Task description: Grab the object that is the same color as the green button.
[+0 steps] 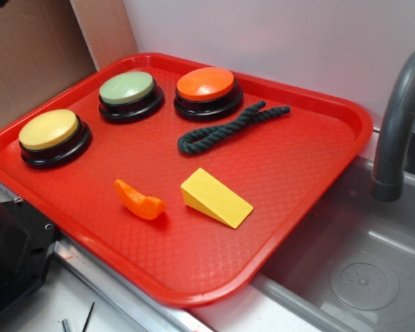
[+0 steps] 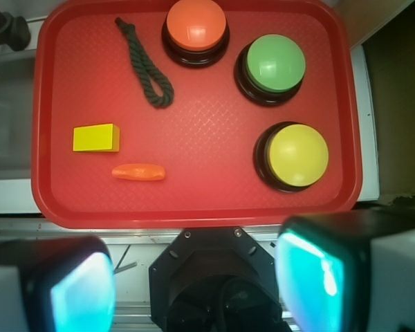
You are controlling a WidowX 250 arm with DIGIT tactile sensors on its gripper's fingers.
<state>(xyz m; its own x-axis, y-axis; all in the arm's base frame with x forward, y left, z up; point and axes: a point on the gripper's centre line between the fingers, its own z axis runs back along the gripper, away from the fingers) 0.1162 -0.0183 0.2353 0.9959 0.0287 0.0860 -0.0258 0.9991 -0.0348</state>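
The green rope (image 2: 144,64), well ahead of the spread, empty tool (image 2: 194,283), probably limp; its doubled middle is best pinched.

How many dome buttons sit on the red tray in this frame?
3, along the tray's far edge: yellow button at the left, green button in the middle, orange button at the right, beside the rope. None appear hidden.
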